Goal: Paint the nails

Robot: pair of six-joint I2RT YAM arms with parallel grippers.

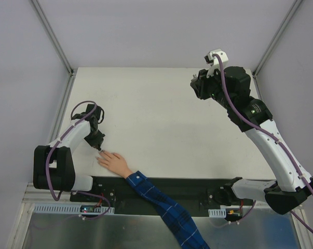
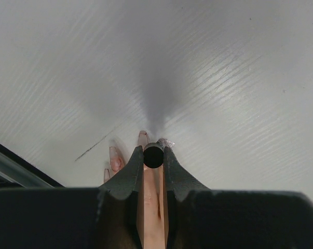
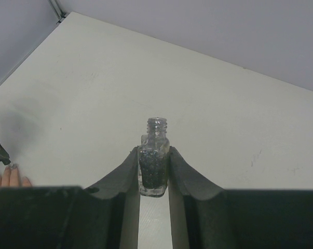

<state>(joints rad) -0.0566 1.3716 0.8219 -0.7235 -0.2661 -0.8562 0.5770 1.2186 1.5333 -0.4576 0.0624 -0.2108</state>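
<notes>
While your left hand (image 2: 152, 149), clamped on the dark brush cap (image 2: 153, 158), hung over the nails (image 2: 142, 136) at near left, you looked mid-painting; your right hand (image 3: 154, 151) gripped the open bottle (image 3: 156, 129) far right. Next move called for a light stroke along one nail.

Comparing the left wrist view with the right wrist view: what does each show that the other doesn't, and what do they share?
Only the left wrist view: the left gripper shut on a round black brush cap seen end-on, directly over the hand, with the nails close up.
Only the right wrist view: the right gripper shut on an upright, uncapped glass bottle of dark polish.
Both: the white table and the hand's fingertips, which appear only small at the left edge of the right wrist view.
</notes>
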